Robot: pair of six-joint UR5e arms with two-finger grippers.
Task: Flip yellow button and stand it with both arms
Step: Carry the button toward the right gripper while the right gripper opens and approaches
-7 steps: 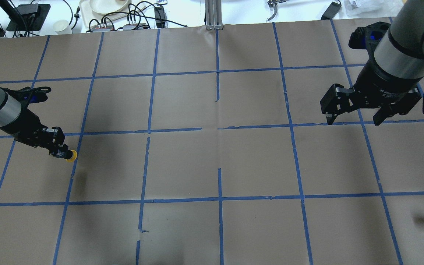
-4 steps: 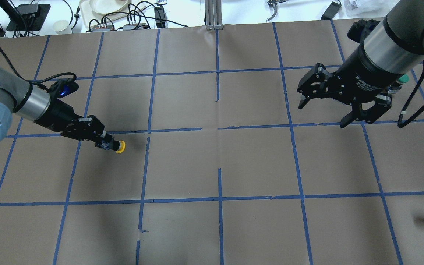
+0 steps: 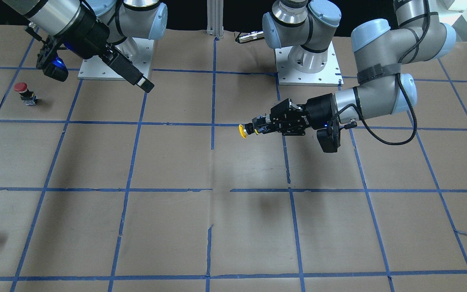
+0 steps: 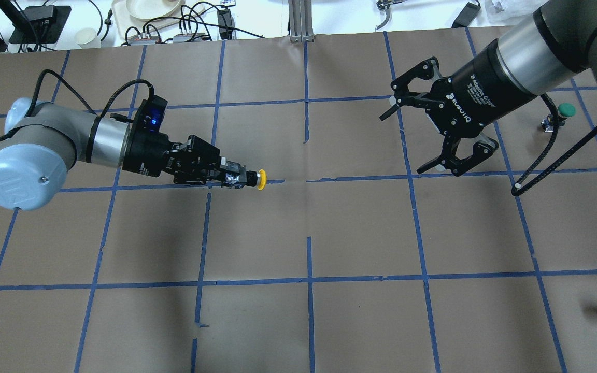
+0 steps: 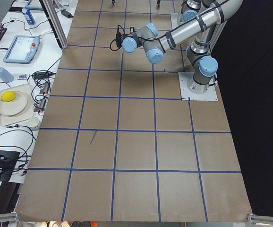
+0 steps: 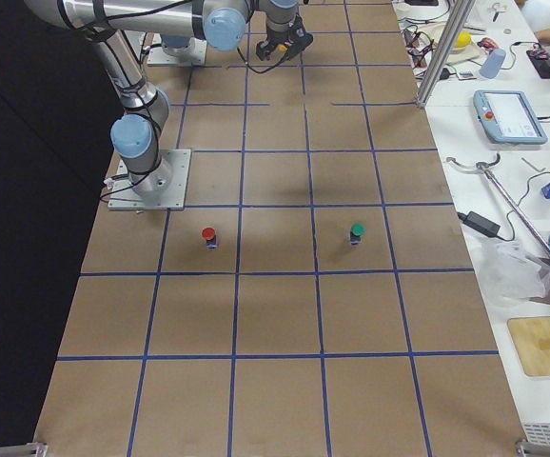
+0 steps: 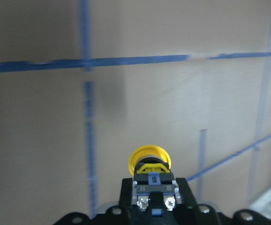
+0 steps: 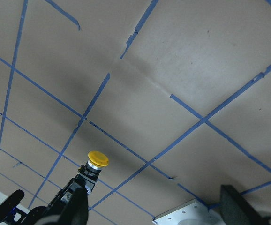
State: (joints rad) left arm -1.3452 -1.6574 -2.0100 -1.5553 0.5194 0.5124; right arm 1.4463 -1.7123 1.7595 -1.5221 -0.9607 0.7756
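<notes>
Item, yellow button (image 4: 260, 180): held sideways in the air above the desk (image 4: 257, 233) near its middle, cap towards the right arm (image 4: 516, 52). We judge pickup done; handover, flip and standing upright remain. We note the left claw (image 4: 236, 180) clamped on the button's black base; the right claw (image 4: 403, 142) spread wide, empty, well apart from it

Held clear of the table, horizontal: yellow button (image 4: 257, 179), round yellow cap on black body; cap pointing toward table centre; blocky base clamped in left gripper (image 4: 237, 180); right gripper (image 4: 401, 144) spread wide, raised, well apart from it.
</notes>
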